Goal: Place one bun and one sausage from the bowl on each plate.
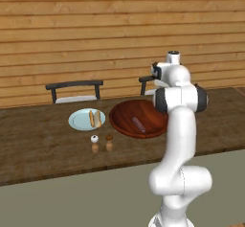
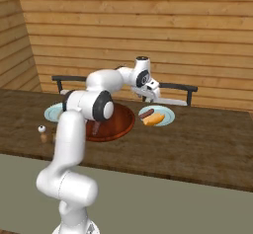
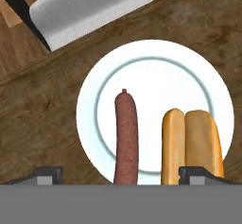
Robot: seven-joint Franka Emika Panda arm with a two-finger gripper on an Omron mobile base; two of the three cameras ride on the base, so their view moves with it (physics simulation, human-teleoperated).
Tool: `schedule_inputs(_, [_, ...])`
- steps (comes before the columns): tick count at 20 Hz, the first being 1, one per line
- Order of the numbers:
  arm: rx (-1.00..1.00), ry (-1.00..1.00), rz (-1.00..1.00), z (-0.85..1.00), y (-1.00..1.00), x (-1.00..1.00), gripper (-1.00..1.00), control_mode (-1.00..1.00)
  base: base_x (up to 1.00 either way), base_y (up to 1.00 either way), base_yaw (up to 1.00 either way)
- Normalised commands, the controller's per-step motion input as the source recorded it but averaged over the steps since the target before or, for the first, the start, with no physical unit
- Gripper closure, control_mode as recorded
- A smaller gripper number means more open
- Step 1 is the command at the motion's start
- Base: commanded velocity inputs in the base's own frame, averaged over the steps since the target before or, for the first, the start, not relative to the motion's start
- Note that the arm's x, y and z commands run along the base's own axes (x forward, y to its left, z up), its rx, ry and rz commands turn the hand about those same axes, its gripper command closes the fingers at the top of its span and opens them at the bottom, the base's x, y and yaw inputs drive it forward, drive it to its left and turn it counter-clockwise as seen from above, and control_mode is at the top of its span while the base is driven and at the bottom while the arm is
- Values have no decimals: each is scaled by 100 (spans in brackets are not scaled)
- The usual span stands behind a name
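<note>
Gripper: (image 3: pixel 120 176) stood over the right plate, fingertips (image 3: pixel 47 175) wide apart, nothing between them but the sausage and part of the bun lying below
Right plate: (image 3: pixel 156 57) pale, on the table beside the bowl; held one sausage (image 3: pixel 126 138) and one bun (image 3: pixel 193 145), side by side, not touching
Left plate: (image 1: pixel 79 120) on the other side of the bowl, with only a bun (image 1: pixel 97 118)
Bowl: (image 1: pixel 124 111) reddish-brown, between the plates; one sausage (image 1: pixel 138 123) lay inside
Shakers: two (image 1: pixel 94 143) (image 1: pixel 109 142) stood in front of the left plate, just beside each other
Table: (image 1: pixel 38 140) dark wood, chairs (image 1: pixel 75 91) behind it
Writing: no readable lettering or labels on any item
</note>
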Motion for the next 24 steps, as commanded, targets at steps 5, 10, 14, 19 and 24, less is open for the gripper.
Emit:
schedule_inputs(5, [0, -4, 11, 52, 88, -100, -100, -100, 0, 0, 0])
schedule_inputs(10, [0, 1, 15, 0, 100, -100, -100, -100, 0, 0, 0])
schedule_inputs(14, [0, 1, 17, 0, 100, -100, -100, -100, 0, 0, 0])
schedule_inputs(19, [0, -1, 25, -54, 100, -97, -100, -100, 0, 0, 0])
schedule_inputs(24, [0, 0, 22, -67, 45, 14, -100, -100, 0, 0, 0])
